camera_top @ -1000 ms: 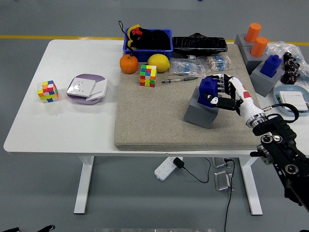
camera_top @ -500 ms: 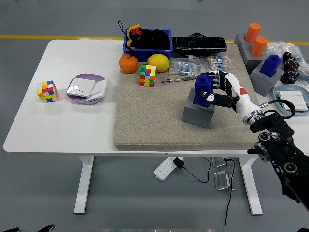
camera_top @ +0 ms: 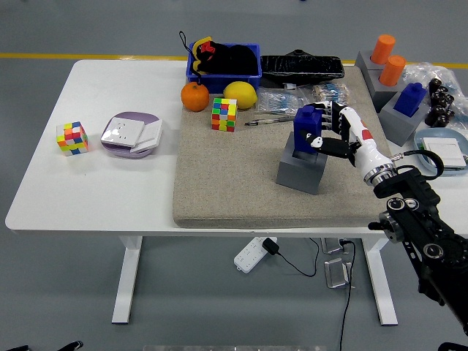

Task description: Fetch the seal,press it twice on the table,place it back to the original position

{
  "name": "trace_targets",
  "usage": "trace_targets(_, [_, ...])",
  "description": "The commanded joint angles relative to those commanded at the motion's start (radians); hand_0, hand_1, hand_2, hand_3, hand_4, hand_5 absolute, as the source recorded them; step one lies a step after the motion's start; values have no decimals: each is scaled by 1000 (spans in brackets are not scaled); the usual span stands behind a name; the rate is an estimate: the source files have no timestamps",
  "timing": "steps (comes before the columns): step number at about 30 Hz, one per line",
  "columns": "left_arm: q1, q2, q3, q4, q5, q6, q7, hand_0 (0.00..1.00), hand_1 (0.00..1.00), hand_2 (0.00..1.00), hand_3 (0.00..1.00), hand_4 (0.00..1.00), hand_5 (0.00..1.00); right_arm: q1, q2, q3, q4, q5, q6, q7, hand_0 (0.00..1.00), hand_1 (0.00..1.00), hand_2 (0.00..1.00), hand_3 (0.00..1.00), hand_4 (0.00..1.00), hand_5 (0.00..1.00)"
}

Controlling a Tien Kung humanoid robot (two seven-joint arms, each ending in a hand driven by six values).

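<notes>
Fingers of the right hand (camera_top: 327, 131) wrap the blue seal (camera_top: 307, 130) above its grey block (camera_top: 298, 170).

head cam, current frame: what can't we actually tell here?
- Blue seal: its lower end is hidden by the grey holder; seated or lifted is unclear.
- Right hand: palm side covered by its own fingers and the seal.
- Black items in the blue bin: too dark to identify.
- Left hand: mostly out of frame.
</notes>
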Motion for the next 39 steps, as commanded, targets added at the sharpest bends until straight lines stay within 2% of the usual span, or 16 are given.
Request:
trace_targets(17, [4, -4, 9, 2, -16, -1, -4, 813, 785, 762, 799, 682, 428, -27, 27, 37, -9, -8, -8, 2, 582, 458, 460, 490, 688, 2])
trace_targets(39, [6, -2, 13, 4, -25, -1, -6, 813, 785, 763, 799, 682, 428, -34, 27, -4, 2, 11, -8, 5, 582, 458, 459, 488, 691, 2])
